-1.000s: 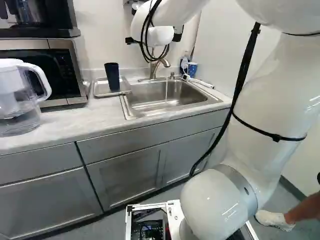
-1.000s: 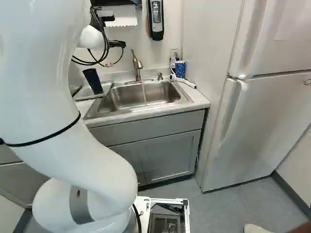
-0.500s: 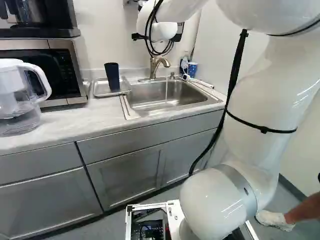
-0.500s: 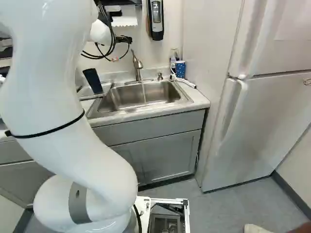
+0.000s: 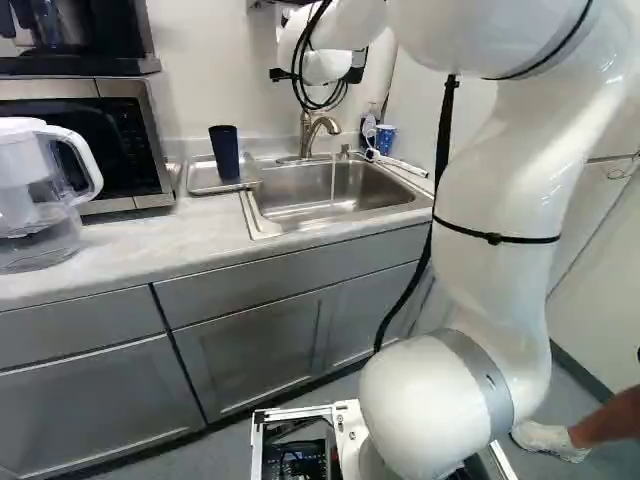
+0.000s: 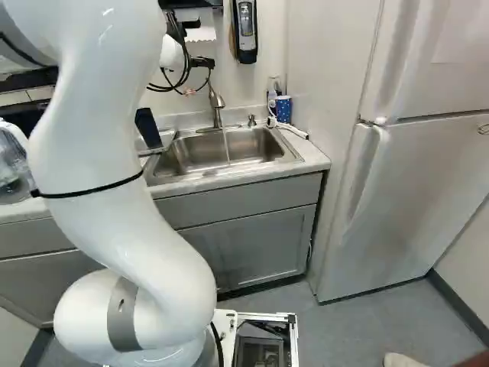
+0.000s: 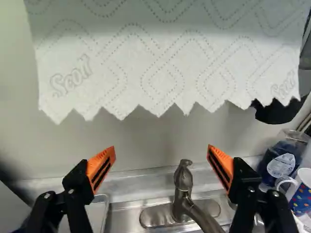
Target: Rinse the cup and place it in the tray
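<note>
The pincer (image 5: 356,72) hangs, fingers apart, near the tap (image 5: 318,127), water (image 5: 333,178) running, the dark cup (image 5: 224,152) in the tray (image 5: 199,179)

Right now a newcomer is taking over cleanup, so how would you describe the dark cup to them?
Find the metal sink in the left base view; at its left is a shallow tray. The tall, plain, dark cup stands in it, unlike the shorter, spotted blue cup near the sink's far right corner.
</note>
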Controlling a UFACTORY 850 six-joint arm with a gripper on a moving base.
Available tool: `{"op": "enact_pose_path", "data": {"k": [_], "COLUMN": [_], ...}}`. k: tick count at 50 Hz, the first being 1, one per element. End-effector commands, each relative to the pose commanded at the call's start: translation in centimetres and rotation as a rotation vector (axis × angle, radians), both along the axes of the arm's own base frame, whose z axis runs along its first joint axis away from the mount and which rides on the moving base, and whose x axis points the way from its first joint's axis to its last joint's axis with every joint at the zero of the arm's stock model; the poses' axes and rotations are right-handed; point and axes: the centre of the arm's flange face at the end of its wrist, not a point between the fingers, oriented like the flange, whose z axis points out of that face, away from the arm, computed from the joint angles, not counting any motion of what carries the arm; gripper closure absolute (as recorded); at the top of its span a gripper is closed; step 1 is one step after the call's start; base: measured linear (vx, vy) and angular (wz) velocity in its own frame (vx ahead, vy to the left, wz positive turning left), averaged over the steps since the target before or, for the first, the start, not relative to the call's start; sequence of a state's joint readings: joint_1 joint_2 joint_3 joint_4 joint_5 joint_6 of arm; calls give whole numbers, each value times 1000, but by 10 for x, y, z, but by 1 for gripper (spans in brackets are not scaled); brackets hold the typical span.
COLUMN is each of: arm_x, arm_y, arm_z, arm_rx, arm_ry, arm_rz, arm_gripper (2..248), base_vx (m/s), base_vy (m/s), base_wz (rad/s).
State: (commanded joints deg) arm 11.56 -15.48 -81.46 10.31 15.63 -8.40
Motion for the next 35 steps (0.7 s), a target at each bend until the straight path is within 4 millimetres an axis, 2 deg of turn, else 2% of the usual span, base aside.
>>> {"op": "enact_pose_path", "data": {"k": [19,30,35], "arm_x": [33,40,40], "arm_y": [13,27,27], "arm_z": [-7,-10,-11], "arm_rx": [-2,-4,-5], "arm_ry": [20,38,46], "arm_rz": [13,35,37], "arm_gripper": [3,3,3], "base_vx": [0,0,0], "base_vy": [0,0,0], "base_wz": [0,0,0]}}
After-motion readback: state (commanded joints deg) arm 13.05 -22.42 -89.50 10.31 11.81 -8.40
